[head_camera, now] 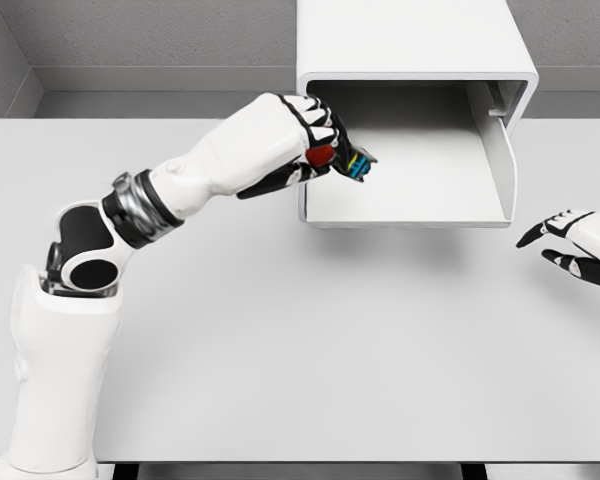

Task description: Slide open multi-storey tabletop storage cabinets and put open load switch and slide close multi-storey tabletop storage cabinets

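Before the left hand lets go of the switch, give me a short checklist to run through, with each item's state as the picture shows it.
1. Drawer pulled out of the cabinet: ok.
2. Drawer floor free to take the switch: ok, nothing shows in it.
3. Left hand gripping the switch: ok.
4. Switch inside the drawer's left wall: ok; it looks to be past the wall, over the left part of the drawer floor.
5. Right hand apart from the drawer: ok, open over the table to the right.
6. Switch height above the drawer floor: cannot tell.
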